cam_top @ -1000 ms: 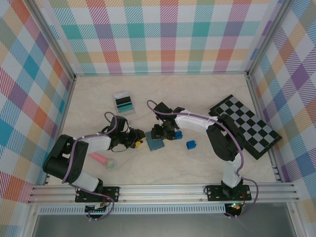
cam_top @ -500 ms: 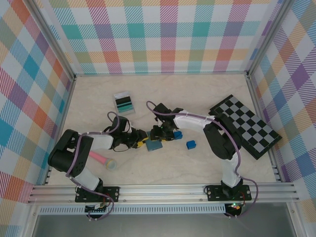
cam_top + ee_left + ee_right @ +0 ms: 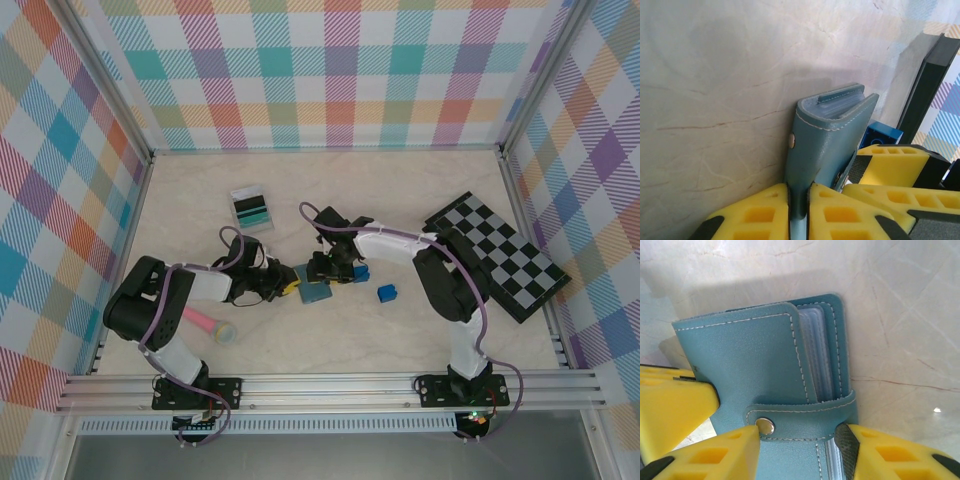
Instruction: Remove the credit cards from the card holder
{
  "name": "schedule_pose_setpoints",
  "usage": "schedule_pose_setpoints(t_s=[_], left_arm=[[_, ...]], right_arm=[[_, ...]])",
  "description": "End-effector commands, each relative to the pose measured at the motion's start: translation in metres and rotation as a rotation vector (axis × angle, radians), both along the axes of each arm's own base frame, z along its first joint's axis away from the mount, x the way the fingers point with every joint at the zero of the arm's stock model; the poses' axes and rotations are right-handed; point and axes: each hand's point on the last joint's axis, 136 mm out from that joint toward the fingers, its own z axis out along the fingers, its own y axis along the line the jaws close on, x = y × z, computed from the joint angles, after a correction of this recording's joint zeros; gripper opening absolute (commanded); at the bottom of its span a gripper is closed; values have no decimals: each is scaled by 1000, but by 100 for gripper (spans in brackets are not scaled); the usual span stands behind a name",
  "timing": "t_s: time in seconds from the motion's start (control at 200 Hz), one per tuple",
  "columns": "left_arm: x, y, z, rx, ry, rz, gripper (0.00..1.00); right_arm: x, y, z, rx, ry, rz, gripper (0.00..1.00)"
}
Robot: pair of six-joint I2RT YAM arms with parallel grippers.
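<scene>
Reaching further right than a second ago, the left gripper (image 3: 287, 284) has closed the gap to the card holder (image 3: 314, 292), and its arm has swung in behind it.

Nearest, on the left, a pink tube (image 3: 205, 322) lies on the table (image 3: 400, 340), well apart from the rest. Further in, near the middle, the slate-blue card holder sits between the two claws. The left claw is clenched on the thin left edge of its cover; in the left wrist view the yellow fingers (image 3: 752, 212) pinch the leather with no gap. The right gripper (image 3: 322, 272) reaches in from the far side and has its fingers open over the holder, one over the cover and one at the open edge. A strap with a metal snap (image 3: 765, 426) crosses the cover, and clear sleeves show at the open edge.

One blue cube (image 3: 387, 293) sits to the right of the holder, apart from it. A second blue cube (image 3: 360, 272) lies just beside the right claw. The checkerboard (image 3: 497, 255) lies tilted at the far right. Far left of centre, a clear plastic box stands, with black and teal-green contents.
</scene>
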Motion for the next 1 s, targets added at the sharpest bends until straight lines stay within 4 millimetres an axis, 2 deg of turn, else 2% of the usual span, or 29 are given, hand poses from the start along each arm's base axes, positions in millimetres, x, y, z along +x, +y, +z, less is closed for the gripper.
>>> schedule_pose_setpoints(t_s=[0.0, 0.135, 0.26, 0.375, 0.605, 0.995], left_arm=[[-3, -2, -5, 20, -14, -22, 11], [-7, -1, -8, 37, -3, -33, 8], [-7, -1, -11, 40, 5, -36, 6], [-7, 0, -12, 46, 5, -34, 5], [-7, -1, -13, 46, 10, -38, 1], [-9, 2, -16, 63, 17, -35, 0]], right_arm=[[3, -4, 19, -14, -55, -14, 48], [8, -12, 24, -98, -120, 5, 50], [5, 1, 20, -116, -122, 74, 45], [4, 11, 17, -116, -121, 108, 45], [4, 16, 1, -141, -86, 131, 45], [4, -13, -25, -339, -93, 125, 45]])
